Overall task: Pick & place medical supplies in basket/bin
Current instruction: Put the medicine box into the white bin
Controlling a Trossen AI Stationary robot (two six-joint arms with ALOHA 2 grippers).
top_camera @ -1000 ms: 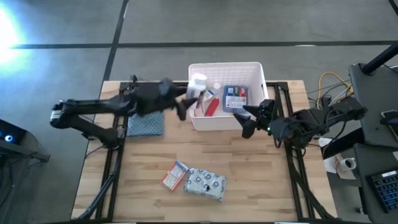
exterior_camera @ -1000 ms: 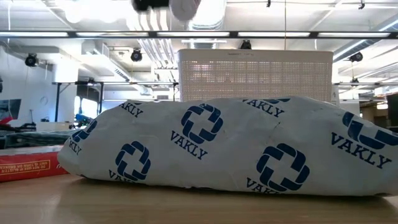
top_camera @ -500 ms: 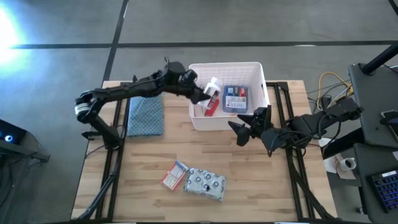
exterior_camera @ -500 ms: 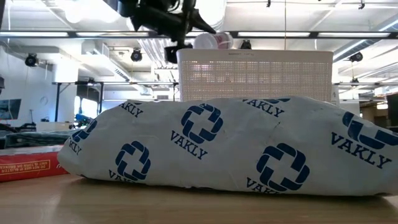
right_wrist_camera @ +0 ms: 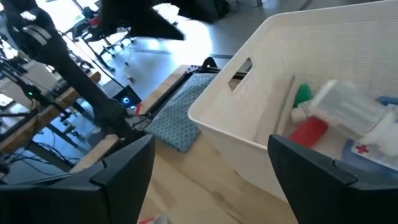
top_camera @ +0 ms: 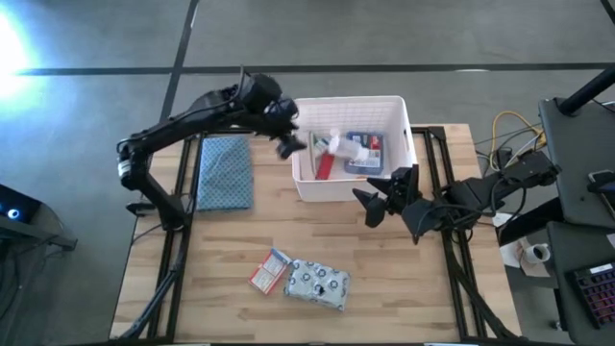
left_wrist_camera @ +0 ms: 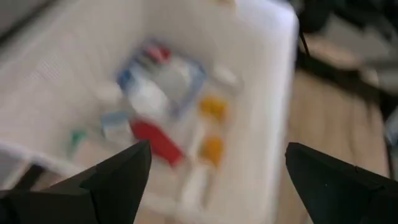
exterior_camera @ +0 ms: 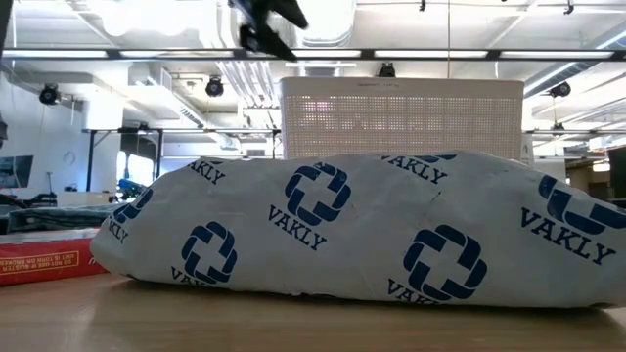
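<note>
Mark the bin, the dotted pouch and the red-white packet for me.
bin (top_camera: 400,125): high view, right rim.
dotted pouch (top_camera: 317,285): high view, middle of its top face.
red-white packet (top_camera: 270,270): high view, middle of its top face.

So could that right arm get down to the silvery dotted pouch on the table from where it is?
Probably yes: the right gripper hangs open, and only bare tabletop lies between it and the silvery pouch.

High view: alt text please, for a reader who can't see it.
The left gripper hangs open at the white tub's left edge, supplies lying inside. The right gripper waits open just in front of the tub; a red-white packet and silvery pouch remain on the table.
</note>
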